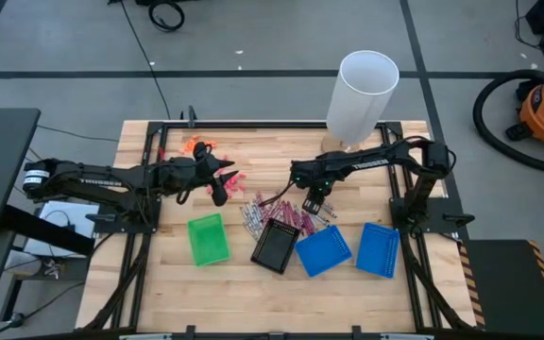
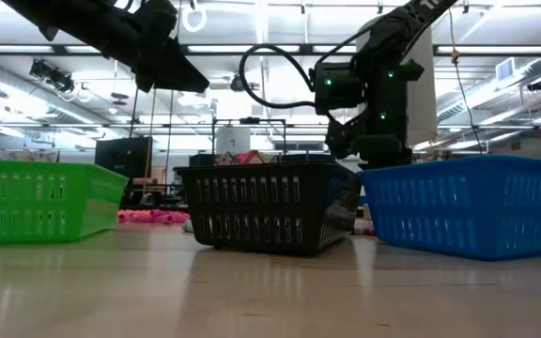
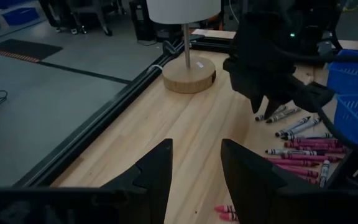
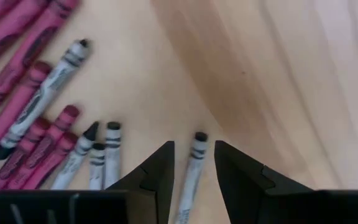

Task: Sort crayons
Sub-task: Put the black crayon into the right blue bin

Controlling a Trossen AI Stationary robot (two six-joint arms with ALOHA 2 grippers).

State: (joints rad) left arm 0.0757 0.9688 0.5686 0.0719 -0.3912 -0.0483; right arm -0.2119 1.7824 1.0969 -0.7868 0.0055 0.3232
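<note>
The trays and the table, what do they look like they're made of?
Trays, such as the green tray and the black tray: likely moulded plastic, going by the slotted walls and slightly glossy, uniform colour. Table: wood, pale strips with visible grain, probably butcher block with a light satin finish.

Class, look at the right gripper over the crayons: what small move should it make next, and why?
Probably lower a little and close. The right gripper is open, its fingers straddling a grey crayon that lies flat on the table, apart from the pink crayons. It is not yet gripped.
</note>
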